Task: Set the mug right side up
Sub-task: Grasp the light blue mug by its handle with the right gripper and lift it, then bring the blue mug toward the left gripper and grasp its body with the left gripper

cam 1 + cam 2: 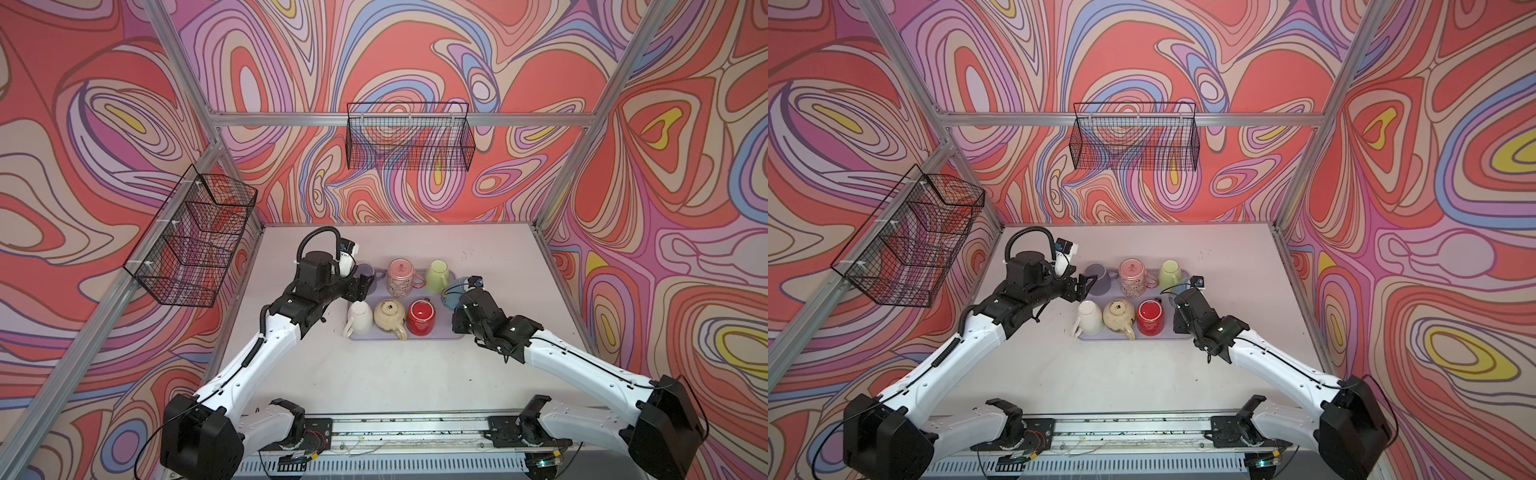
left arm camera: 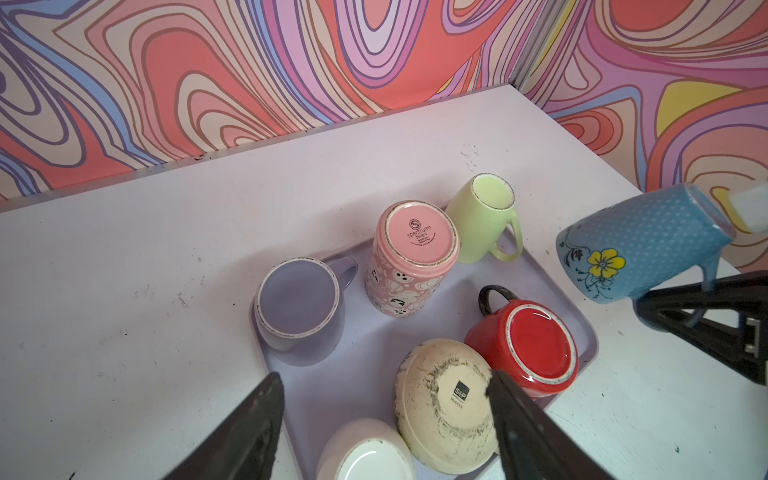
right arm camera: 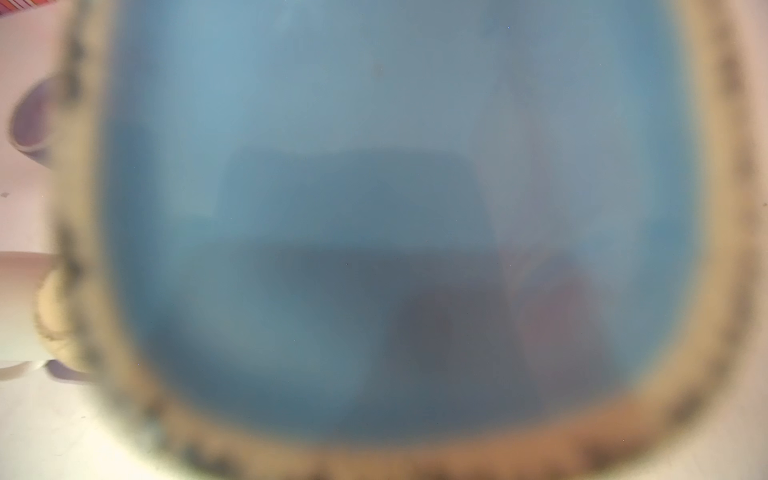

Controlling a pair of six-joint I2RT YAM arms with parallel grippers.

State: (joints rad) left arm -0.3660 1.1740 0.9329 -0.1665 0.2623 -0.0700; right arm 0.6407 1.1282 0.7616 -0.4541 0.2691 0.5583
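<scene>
The blue dotted mug [image 2: 640, 245] with a yellow flower hangs in the air off the tray's right end, tipped on its side. My right gripper [image 2: 698, 309] is shut on its handle. In both top views the blue mug [image 1: 452, 291] [image 1: 1177, 287] is partly hidden by the right wrist. In the right wrist view the mug's blurred blue base [image 3: 395, 208] fills the picture and hides the jaws. My left gripper [image 1: 365, 286] [image 2: 384, 382] stands open and empty above the tray's left part, beside the lilac mug [image 2: 297, 303].
The lilac tray [image 1: 415, 337] carries an upside-down pink mug [image 1: 400, 276], green mug [image 1: 437, 274], white mug [image 1: 359, 318], cream mug [image 1: 389, 316] and red mug [image 1: 420, 316]. Wire baskets hang on the back wall [image 1: 409, 137] and the left wall [image 1: 195, 241].
</scene>
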